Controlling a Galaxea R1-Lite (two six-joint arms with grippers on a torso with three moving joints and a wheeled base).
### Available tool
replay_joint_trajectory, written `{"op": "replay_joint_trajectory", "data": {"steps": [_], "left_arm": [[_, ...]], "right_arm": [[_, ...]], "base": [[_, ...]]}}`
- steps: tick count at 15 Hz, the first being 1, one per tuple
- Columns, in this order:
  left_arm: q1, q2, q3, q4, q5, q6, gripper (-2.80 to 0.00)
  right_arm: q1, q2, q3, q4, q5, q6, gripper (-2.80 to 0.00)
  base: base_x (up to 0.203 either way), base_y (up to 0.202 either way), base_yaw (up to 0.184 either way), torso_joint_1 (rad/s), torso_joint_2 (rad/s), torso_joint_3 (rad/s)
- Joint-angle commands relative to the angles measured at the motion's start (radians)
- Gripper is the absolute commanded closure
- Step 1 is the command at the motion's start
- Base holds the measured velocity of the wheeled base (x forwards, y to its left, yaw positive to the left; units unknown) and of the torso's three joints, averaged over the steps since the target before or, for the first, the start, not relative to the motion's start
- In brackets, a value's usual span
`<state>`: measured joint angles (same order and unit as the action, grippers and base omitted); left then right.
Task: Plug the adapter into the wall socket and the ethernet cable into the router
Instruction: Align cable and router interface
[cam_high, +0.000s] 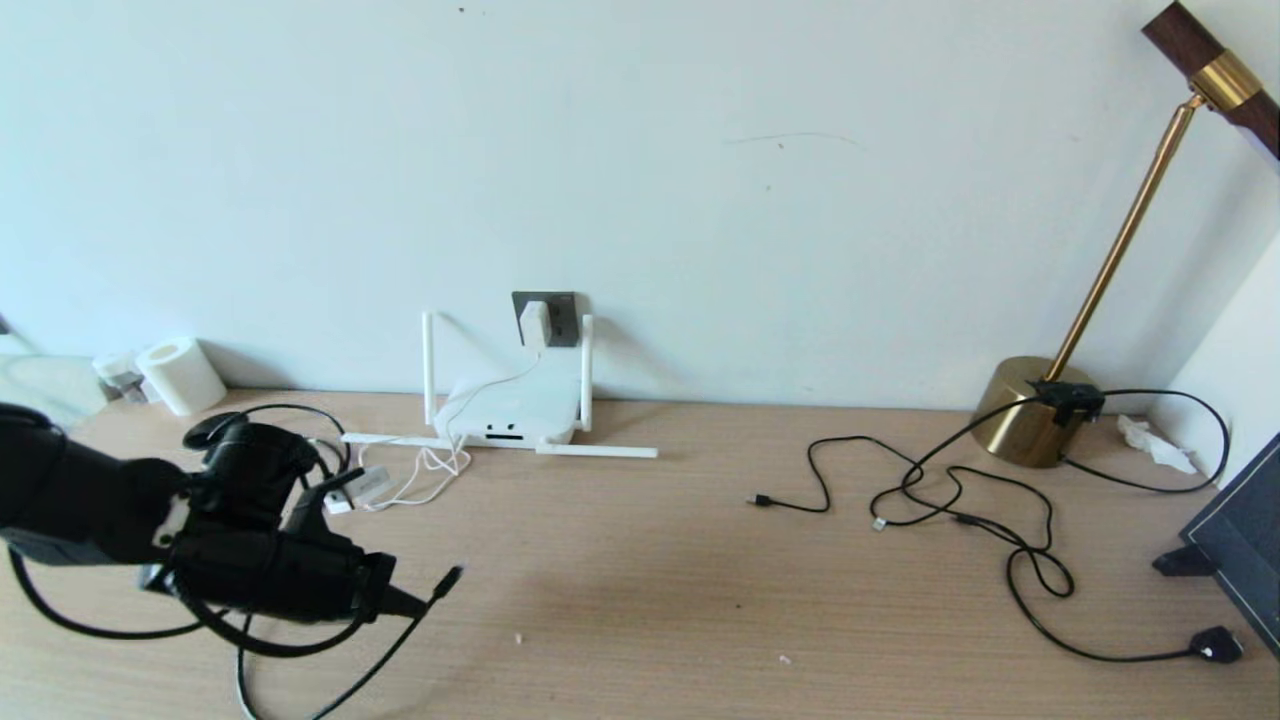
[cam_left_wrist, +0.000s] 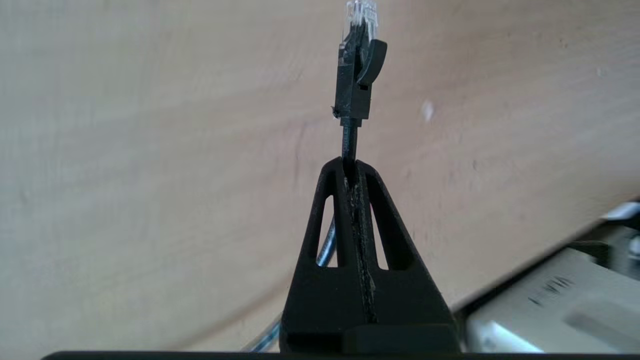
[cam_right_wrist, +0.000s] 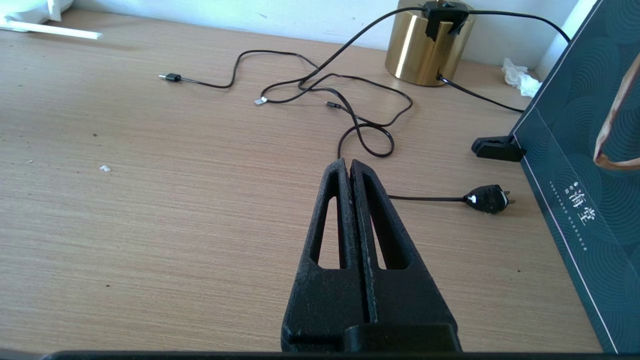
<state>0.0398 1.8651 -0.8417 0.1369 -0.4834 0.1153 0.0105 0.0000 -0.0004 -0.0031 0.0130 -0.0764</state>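
Head view showed our adapter (cam_high: 534, 322) seated in the wall socket (cam_high: 560, 318); our left gripper (cam_left_wrist: 352, 165), pinching the ethernet cable (cam_left_wrist: 356, 75), hadn't reached the router (cam_high: 515, 408).

brass lamp (cam_high: 1035, 410), paper roll (cam_high: 181, 375), black cords (cam_high: 960, 500)

adapter (cam_high: 534, 322) – white, in grey socket (cam_high: 556, 312) | router (cam_high: 515, 408) below, at wall | cable (cam_left_wrist: 356, 75) – black, clear tip, off the table
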Motion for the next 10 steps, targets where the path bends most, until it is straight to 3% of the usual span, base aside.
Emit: {"op": "replay_joint_trajectory", "data": {"steps": [1, 10], "left_arm": [[0.014, 0.028, -0.009, 0.003, -0.007, -0.001, 0.0], [0.006, 0.156, -0.007, -0.122, -0.007, -0.003, 0.0]], "right_arm": [[0.0, 0.0, 0.0, 0.0, 0.001, 0.0, 0.0], [0.0, 0.0, 0.0, 0.0, 0.001, 0.0, 0.0]], "base": [[0.0, 0.0, 0.0, 0.0, 0.0, 0.0], [0.0, 0.0, 0.0, 0.0, 0.0, 0.0]]}}
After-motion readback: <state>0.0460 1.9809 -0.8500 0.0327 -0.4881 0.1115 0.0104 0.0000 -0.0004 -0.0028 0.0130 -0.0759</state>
